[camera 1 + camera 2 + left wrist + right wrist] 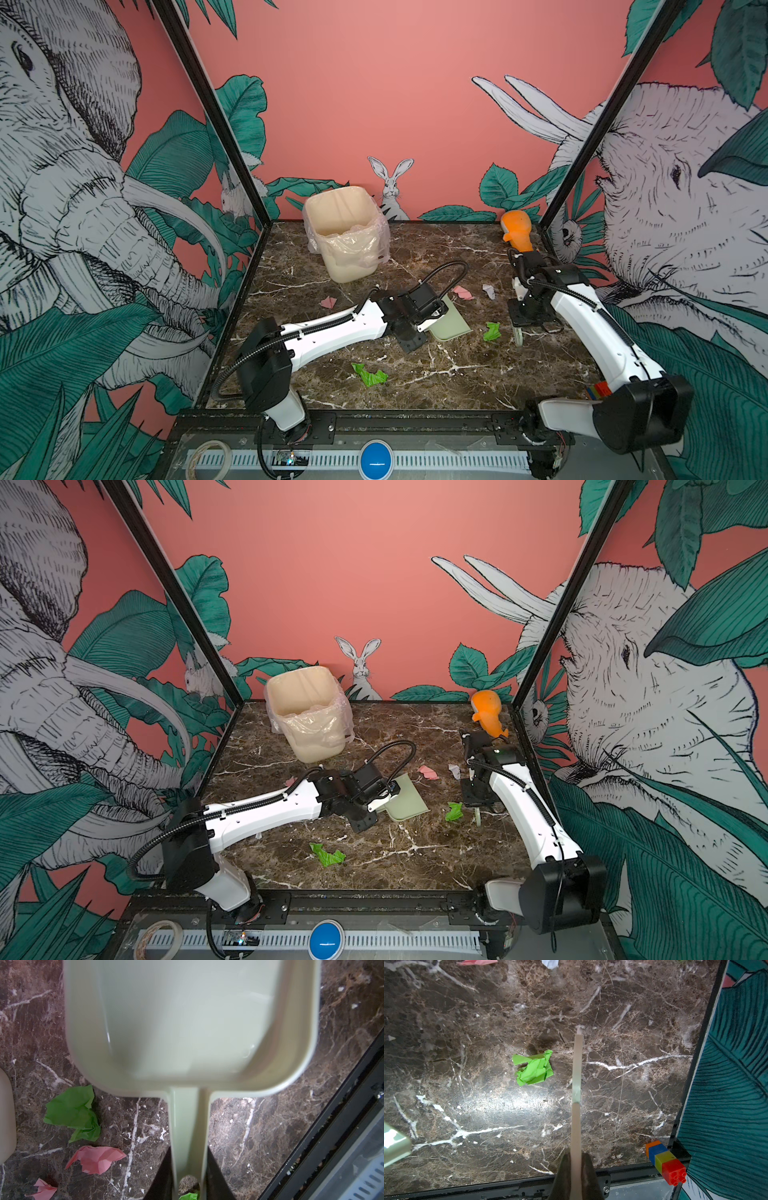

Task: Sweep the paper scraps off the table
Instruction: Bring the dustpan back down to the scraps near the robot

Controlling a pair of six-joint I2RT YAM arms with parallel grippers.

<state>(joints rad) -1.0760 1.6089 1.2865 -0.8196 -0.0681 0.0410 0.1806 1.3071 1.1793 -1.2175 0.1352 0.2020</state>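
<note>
Currently the dustpan (452, 325) is clamped by its handle in the left gripper (189, 1172), a thin pale stick (576, 1076) is pinched in the right gripper (576, 1169), and green, pink and white paper scraps (492, 331) are scattered over the desk (457, 386).

- Table (457, 374): dark brown marble pattern, white veins, black frame edge.
- Paper scraps (328, 856): crumpled, lying scattered and mostly well apart.
- Front green scrap (369, 375): left of centre.
- Right green scrap (492, 331): mid-table.
- Left pink scrap (328, 302).
- Right pink scrap (463, 292), near white scrap (489, 291).
</note>
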